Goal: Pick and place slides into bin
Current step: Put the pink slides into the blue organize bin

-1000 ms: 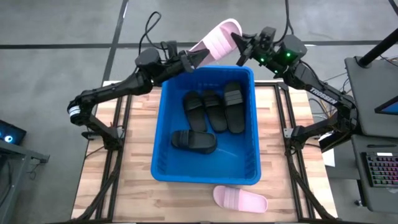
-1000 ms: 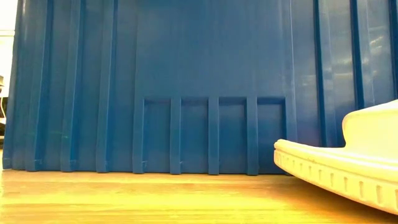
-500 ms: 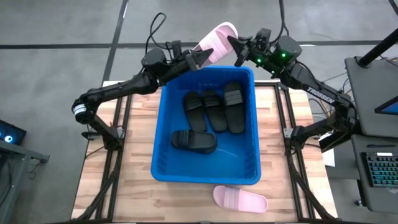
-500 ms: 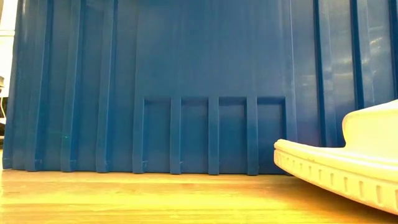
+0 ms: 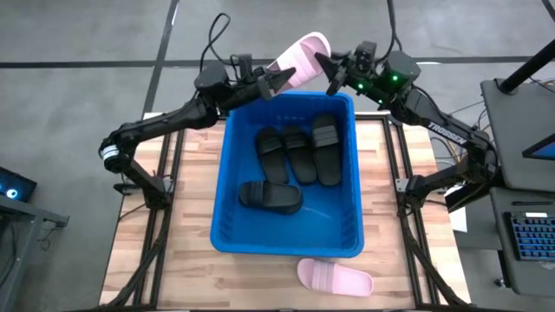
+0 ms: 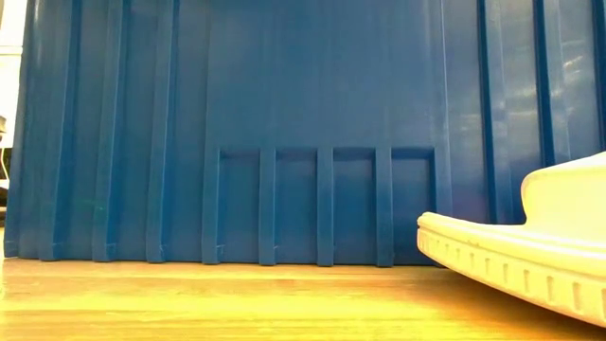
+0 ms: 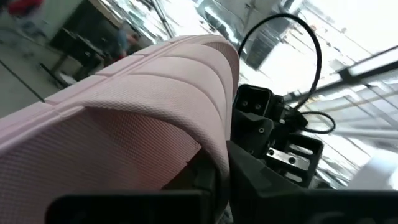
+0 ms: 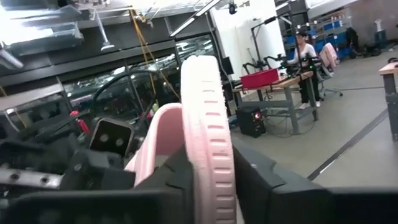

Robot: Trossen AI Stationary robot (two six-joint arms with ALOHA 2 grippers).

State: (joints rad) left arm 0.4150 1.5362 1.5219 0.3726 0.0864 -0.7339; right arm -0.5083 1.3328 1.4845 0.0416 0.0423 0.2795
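One pale pink slide (image 5: pixel 302 57) hangs in the air over the far rim of the blue bin (image 5: pixel 227 173), tilted, with both grippers on it. My left gripper (image 5: pixel 277 81) reaches it from the left and is shut at its lower end. My right gripper (image 5: pixel 329 74) reaches it from the right, its fingers on either side of the sole. Several black slides (image 5: pixel 299 156) lie on the bin's floor. A second pink slide (image 5: pixel 335 278) rests sole-down on the table in front of the bin's near wall (image 6: pixel 284 123). This second pink slide (image 6: pixel 530 256) also shows in the low view. My left gripper holds the pink slide at its lower end (image 5: pixel 284 74), coming from the table's left and slanting upward. My own fingers hide the place of contact in the left wrist view. The slide is lifted clear and tilted, its strap (image 7: pixel 168 68) arching just ahead. My right gripper has the pink slide's sole (image 8: pixel 208 180) edge-on between its two fingers, one against each face. The fingers come roughly level from the table's right. The slide stands clear of the bin and the table.
The bin fills the middle of the wooden table (image 5: pixel 186 260), leaving narrow strips of bare wood on each side and at the near edge. A keyboard (image 5: pixel 531 238) and a desk stand beyond the table's right side.
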